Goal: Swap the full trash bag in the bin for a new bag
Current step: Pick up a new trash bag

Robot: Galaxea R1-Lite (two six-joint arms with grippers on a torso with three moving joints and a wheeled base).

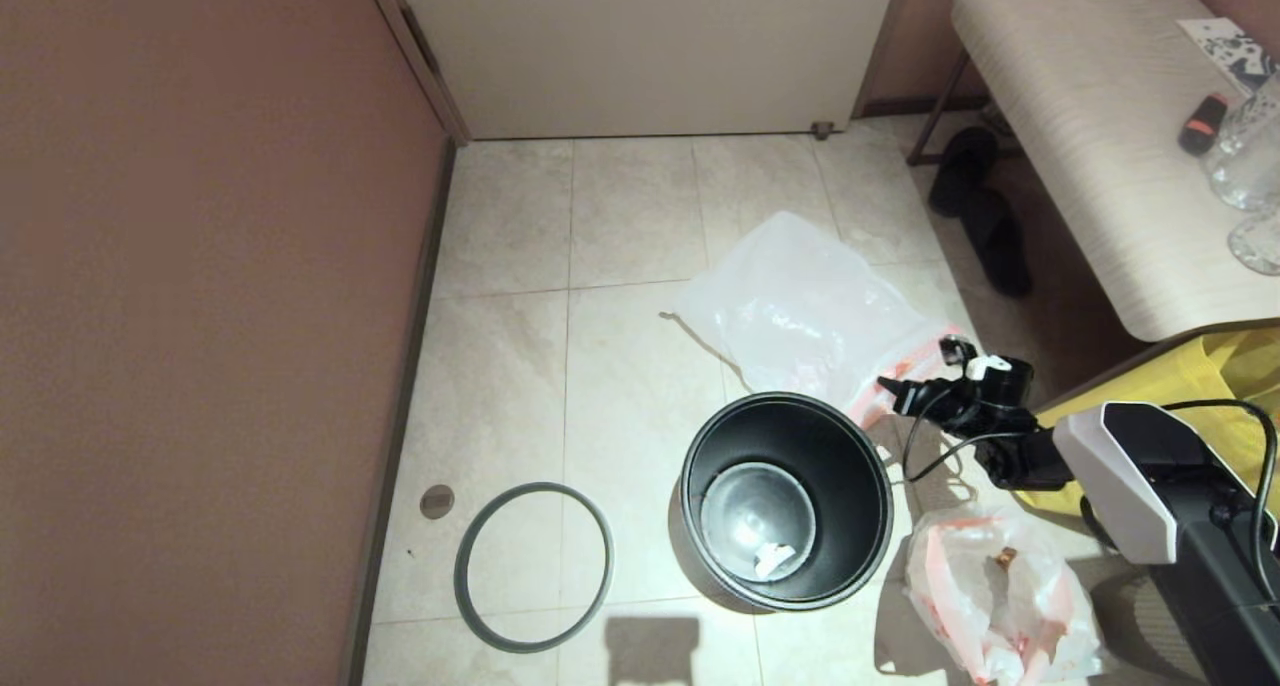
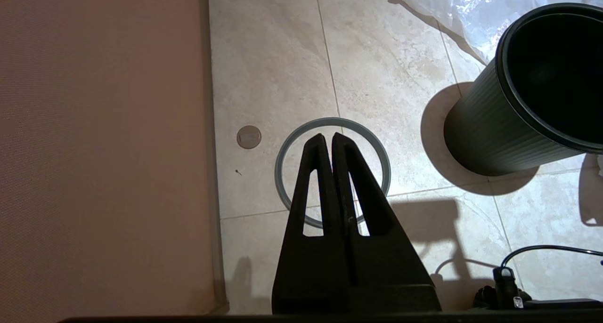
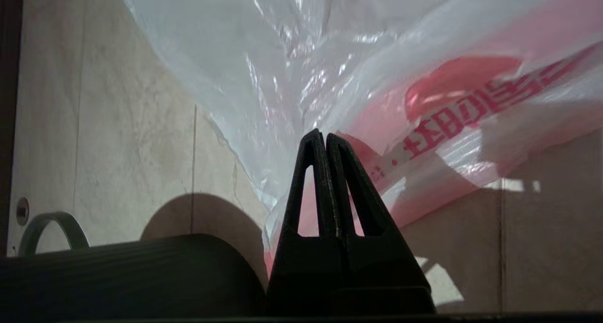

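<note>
Head view: beside the bin (image 1: 786, 501), the right gripper (image 1: 893, 385) is shut just above the new bag (image 1: 800, 311)'s pink hem; open it, then grasp the hem.

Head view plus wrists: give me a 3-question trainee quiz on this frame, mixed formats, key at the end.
1. True or false: the grey hoop rim is seated on the bin.
2. Multiple choice: the right gripper is at the pink hem of A) the full trash bag, B) the new bag, C) a yellow tote.
3. Fill in: the left gripper hangs with its fingers ____ above the hoop.

Key
1. False: the hoop lies on the floor tiles, apart from the bin.
2. B; whether the shut fingers actually pinch the plastic cannot be told.
3. shut
</note>
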